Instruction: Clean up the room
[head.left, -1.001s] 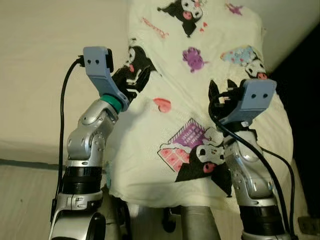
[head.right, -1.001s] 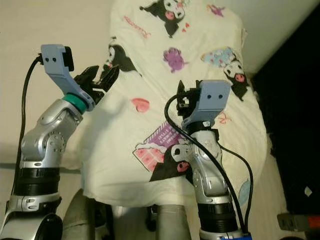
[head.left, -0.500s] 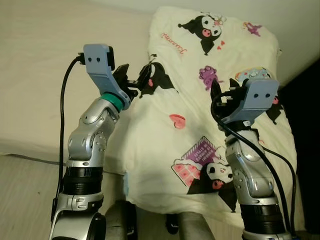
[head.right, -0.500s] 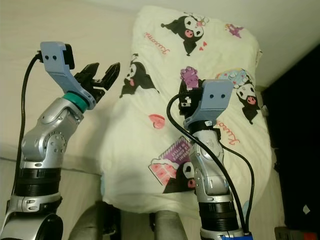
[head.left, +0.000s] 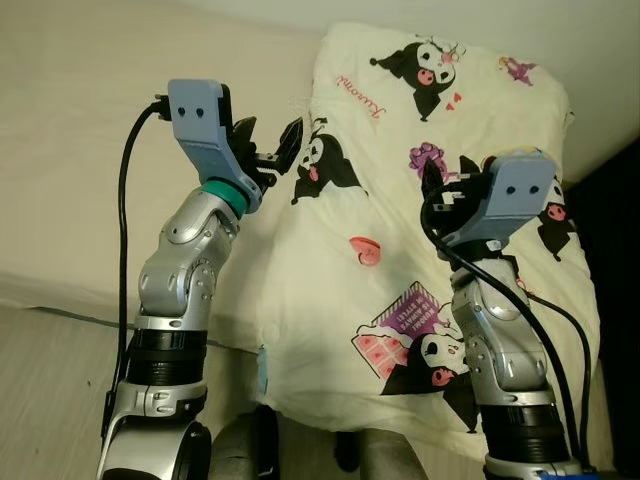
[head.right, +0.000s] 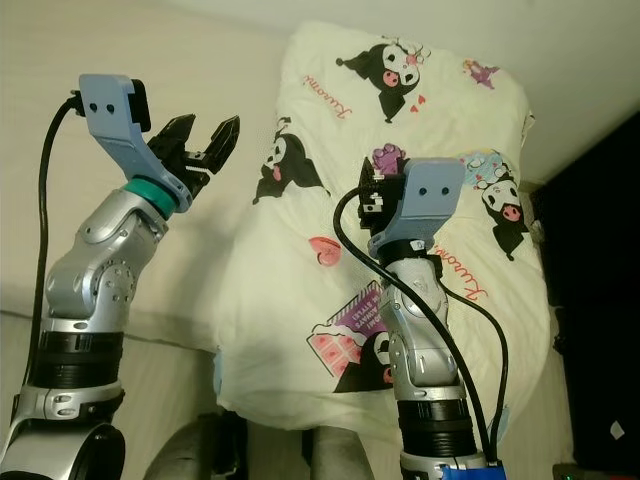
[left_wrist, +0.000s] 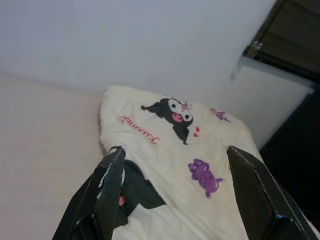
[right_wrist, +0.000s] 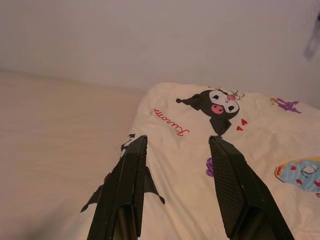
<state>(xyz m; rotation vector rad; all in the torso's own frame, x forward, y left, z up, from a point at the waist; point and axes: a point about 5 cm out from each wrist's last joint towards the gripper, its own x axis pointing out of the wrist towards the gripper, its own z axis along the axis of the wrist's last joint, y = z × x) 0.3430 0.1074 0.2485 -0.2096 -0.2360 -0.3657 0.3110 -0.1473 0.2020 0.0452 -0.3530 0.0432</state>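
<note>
A cream pillow (head.left: 400, 200) printed with black cartoon figures lies on the bed (head.left: 80, 150). Its near end reaches past the bed's front edge. My left gripper (head.left: 270, 135) is raised just off the pillow's left edge, over the bare sheet, open and holding nothing. The left wrist view looks between the fingers (left_wrist: 112, 185) onto the pillow (left_wrist: 170, 150). My right gripper (head.right: 375, 180) hovers over the middle of the pillow, open and empty, and its wrist view shows the pillow (right_wrist: 200, 150) beneath its fingers (right_wrist: 232, 185).
A pale wall (left_wrist: 125, 40) runs behind the bed's far side. A dark gap (head.left: 615, 200) lies to the right of the pillow. The bed's front edge (head.left: 60, 310) crosses at lower left, with floor (head.left: 50, 400) below it.
The pillow now sits farther down and to the right in view, partly from camera movement. My left gripper was over the pillow's left edge and is now beside it. Both grippers stay open.
</note>
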